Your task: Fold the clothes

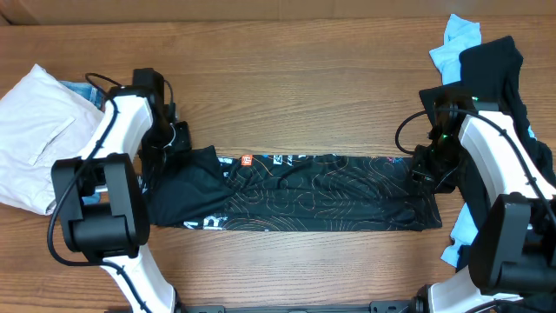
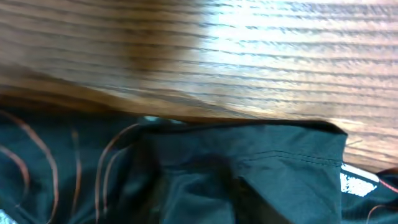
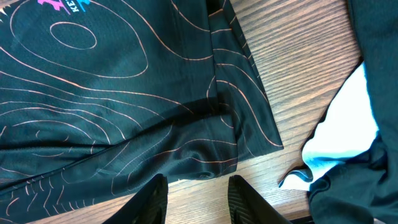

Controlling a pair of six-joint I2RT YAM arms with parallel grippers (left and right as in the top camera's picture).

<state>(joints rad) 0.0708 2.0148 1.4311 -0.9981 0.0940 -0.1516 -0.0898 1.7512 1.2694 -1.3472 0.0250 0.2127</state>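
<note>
The black shirt [image 1: 330, 196], with thin orange wavy lines and white lettering, lies folded into a long strip across the middle of the table. My left gripper [image 1: 178, 143] sits low at the strip's upper left corner. In the left wrist view bunched dark cloth [image 2: 249, 168] fills the bottom and hides my fingers. My right gripper [image 1: 426, 169] is at the strip's right end. In the right wrist view it [image 3: 196, 180] stands open over bare wood, its fingertips [image 3: 160, 186] just short of the shirt's hem [image 3: 124, 112], with nothing between them.
A white garment [image 1: 35, 130] lies crumpled at the far left. At the right a light blue cloth [image 1: 456, 43] and a black garment [image 1: 495, 65] are piled beside the right arm, close to the shirt's end [image 3: 342, 137].
</note>
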